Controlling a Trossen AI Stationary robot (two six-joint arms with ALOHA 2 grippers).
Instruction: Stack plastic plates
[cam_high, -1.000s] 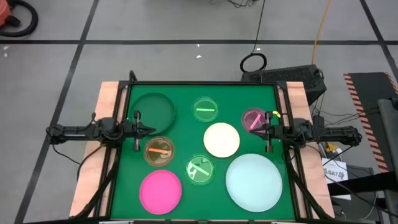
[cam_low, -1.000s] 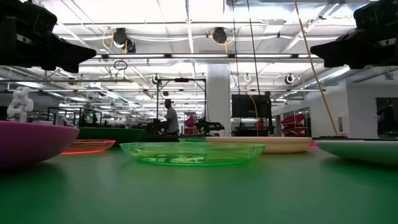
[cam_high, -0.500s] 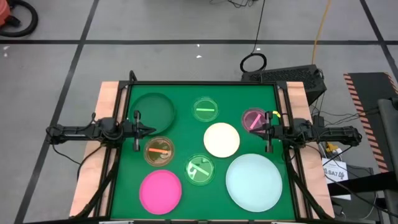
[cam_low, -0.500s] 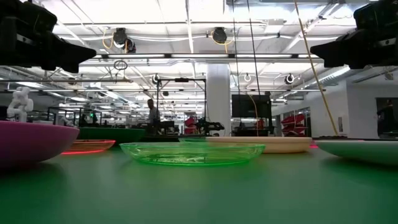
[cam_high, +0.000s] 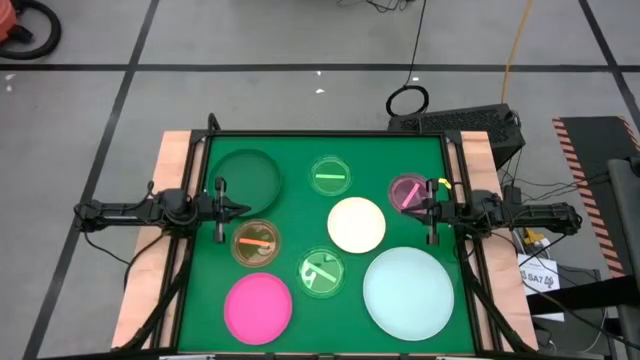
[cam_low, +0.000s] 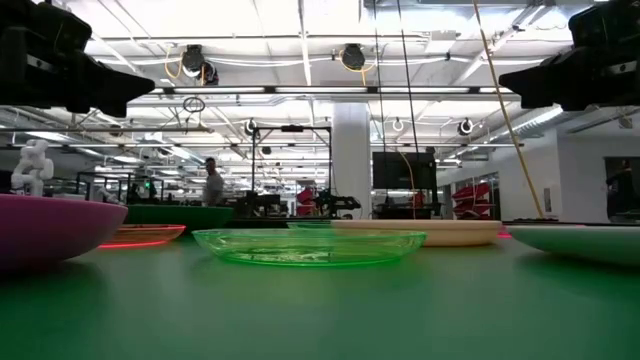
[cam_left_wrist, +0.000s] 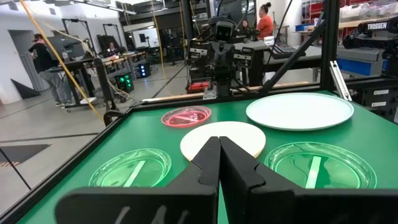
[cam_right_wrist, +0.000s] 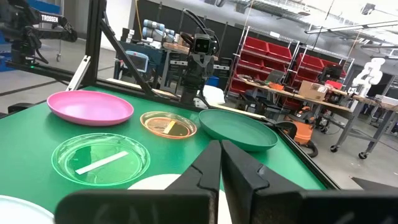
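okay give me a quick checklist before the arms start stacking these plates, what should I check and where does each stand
1. Left claw empty and shut, at the mat's left edge: ok.
2. Right claw empty and shut, at the right edge beside the small pink plate: ok.
3. All plates lie apart, none stacked yet: ok.
4. Blue plate, a likely base, fully on the mat: ok.
5. Dark green plate unobstructed: no, the left claw hangs over its near edge.
6. Strips inside the small plates loose or fixed: cannot tell.

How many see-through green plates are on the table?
2. One small green plate lies near the far edge of the table, between the dark green plate and the small pink plate. The other lies nearer, beside the big pink plate.
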